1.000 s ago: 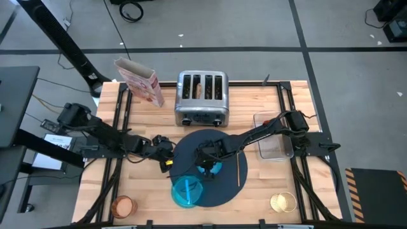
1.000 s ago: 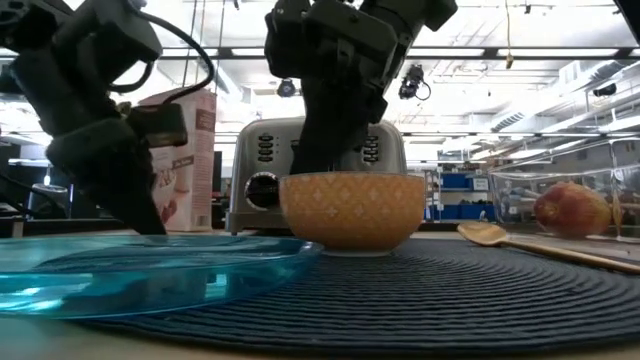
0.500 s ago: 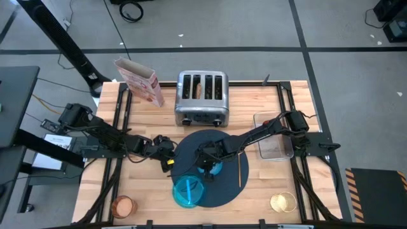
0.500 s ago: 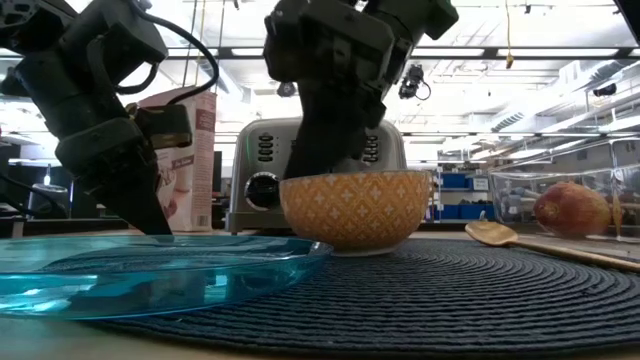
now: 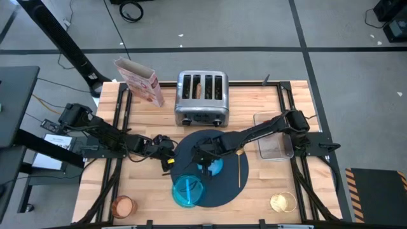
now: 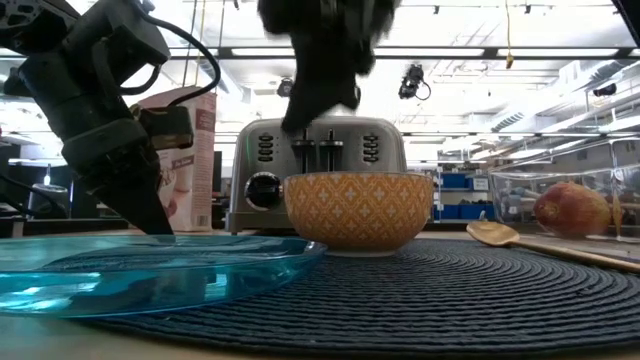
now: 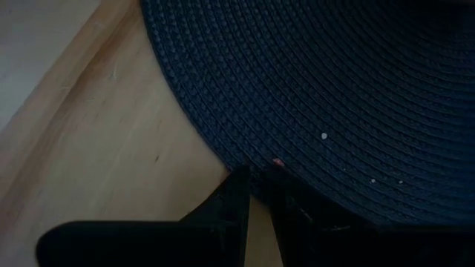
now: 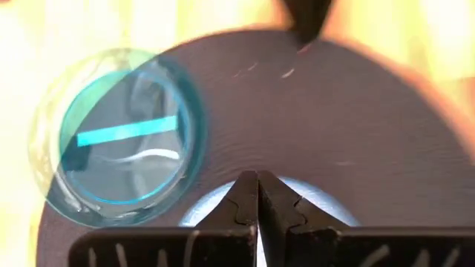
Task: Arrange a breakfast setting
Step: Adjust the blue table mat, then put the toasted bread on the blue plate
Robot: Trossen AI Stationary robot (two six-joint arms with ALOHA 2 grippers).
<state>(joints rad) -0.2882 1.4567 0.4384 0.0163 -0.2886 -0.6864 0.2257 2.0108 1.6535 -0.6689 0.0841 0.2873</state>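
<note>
The round dark navy mat (image 5: 219, 184) lies at the table's middle. On it stand the small bowl (image 5: 214, 168), blue inside and orange-patterned outside (image 6: 356, 210), the teal plate (image 5: 187, 191) at its near left, and the gold spoon (image 5: 239, 169). My left gripper (image 5: 167, 157) is shut at the mat's left edge. My right gripper (image 5: 203, 156) is shut and empty above the bowl. The toast (image 5: 200, 90) stands in the toaster. The copper cup (image 5: 123, 205) stands near left. The red-orange fruit (image 6: 571, 208) lies in a clear box. My left gripper pinches the mat's left edge (image 7: 269, 165) between its two fingertips. The fingers slant down from the table's left side. The mat lies flat on the table.
The chrome toaster (image 5: 201, 99) stands behind the mat and the pink cereal box (image 5: 138, 81) at the far left. The clear box (image 5: 273, 141) is to the mat's right, and a gold round thing (image 5: 283, 202) lies near right.
My right gripper has gone up from the bowl's far rim and now hangs well above it. The bowl stays upright on the mat.
</note>
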